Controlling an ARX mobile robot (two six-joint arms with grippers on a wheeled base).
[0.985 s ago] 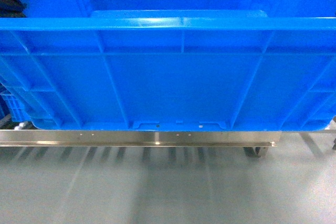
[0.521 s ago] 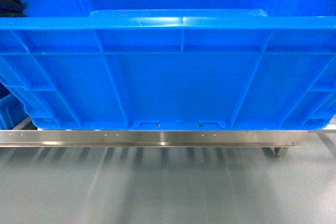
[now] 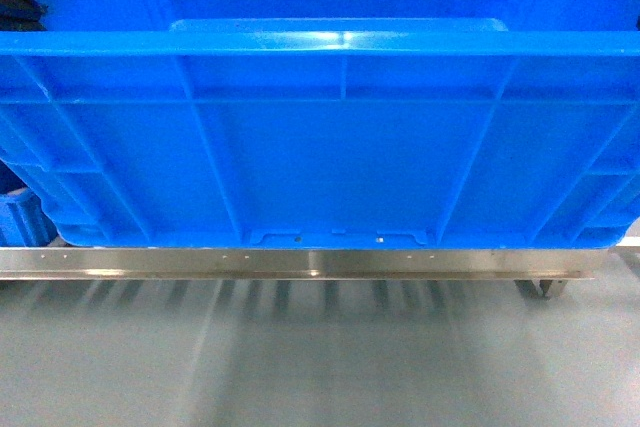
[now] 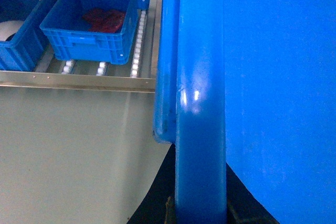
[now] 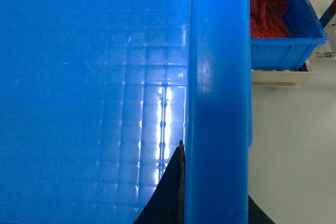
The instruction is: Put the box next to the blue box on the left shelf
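Big blue box (image 3: 340,147) fills the head view, its ribbed wall just above the front rail of the left shelf (image 3: 300,263). Left pincer (image 4: 202,211) is dark, at the box's rolled rim, apparently pinching it; right pincer (image 5: 181,192) likewise on the opposite rim. Left of the box, a smaller blue crate (image 4: 92,19) with red items sits on the shelf's white rollers (image 4: 137,45). Right of the box, another blue crate (image 5: 283,30) holds red items.
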